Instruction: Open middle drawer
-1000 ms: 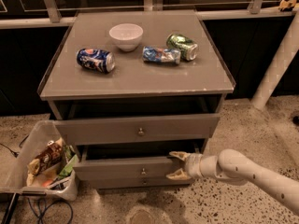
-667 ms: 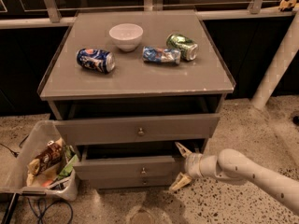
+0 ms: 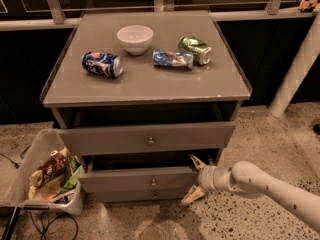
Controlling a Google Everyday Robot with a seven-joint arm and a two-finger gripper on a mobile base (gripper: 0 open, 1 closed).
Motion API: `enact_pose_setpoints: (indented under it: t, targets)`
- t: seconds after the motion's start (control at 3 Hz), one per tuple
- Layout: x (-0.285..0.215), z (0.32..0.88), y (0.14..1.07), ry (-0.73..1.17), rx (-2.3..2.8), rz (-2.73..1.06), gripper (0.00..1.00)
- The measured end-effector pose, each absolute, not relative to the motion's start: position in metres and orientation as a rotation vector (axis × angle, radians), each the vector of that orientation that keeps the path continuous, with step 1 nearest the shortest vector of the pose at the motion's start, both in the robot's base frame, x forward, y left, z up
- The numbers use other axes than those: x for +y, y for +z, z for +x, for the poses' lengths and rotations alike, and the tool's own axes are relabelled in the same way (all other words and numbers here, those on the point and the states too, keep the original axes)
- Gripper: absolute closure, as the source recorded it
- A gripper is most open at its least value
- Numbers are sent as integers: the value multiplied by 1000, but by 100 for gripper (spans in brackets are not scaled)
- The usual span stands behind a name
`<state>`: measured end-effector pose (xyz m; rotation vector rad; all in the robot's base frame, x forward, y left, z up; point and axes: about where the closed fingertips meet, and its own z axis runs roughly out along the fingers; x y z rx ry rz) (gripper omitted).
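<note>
gripper [image 3: 195,178] sits low at the near right of the grey cabinet [image 3: 150,86], right at the right end of the middle drawer [image 3: 125,180]. fingers spread wide: upper fingertip [image 3: 196,160] is up at the gap above the drawer front's right corner, lower one [image 3: 192,196] hangs below it by the floor. neither is pinching anything. can't tell if the upper one touches the wood. white arm [image 3: 272,185] runs off to the near right.

middle drawer is second of three, under the top drawer [image 3: 110,140] and above the bottom drawer [image 3: 120,196]. its front stands out a little from the carcass, with a dark slot showing above it. small round knob [image 3: 153,183] at centre. inside is too dark to tell contents.

top drawer front also stands proud of the frame, dark gap above it, contents not visible. bottom drawer front is the slimmest, looks flush.

on the cabinet top: white bowl [image 3: 135,38] upright at the far middle, inner wall plain white. blue can [image 3: 102,64] lies on its side to its left and nearer. crushed blue can [image 3: 172,58] lies right of the bowl, touching or just beside a green can [image 3: 195,49] on its side.

clear plastic bin [image 3: 22,169] on the speckled floor [image 3: 260,134], just left of the cabinet, holds a heap of snack packets [image 3: 50,171]. cable [image 3: 47,224] lies near it. white post [image 3: 297,64] leans at the far right.
</note>
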<state>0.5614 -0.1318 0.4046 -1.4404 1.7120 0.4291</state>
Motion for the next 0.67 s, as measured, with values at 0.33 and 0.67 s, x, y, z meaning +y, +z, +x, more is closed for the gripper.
enact_pose_setpoints:
  t: [0.33,0.67]
  targets:
    - [-132,561,405,429,1712,-1440,18]
    - [-132,561,405,429,1712,-1440,41]
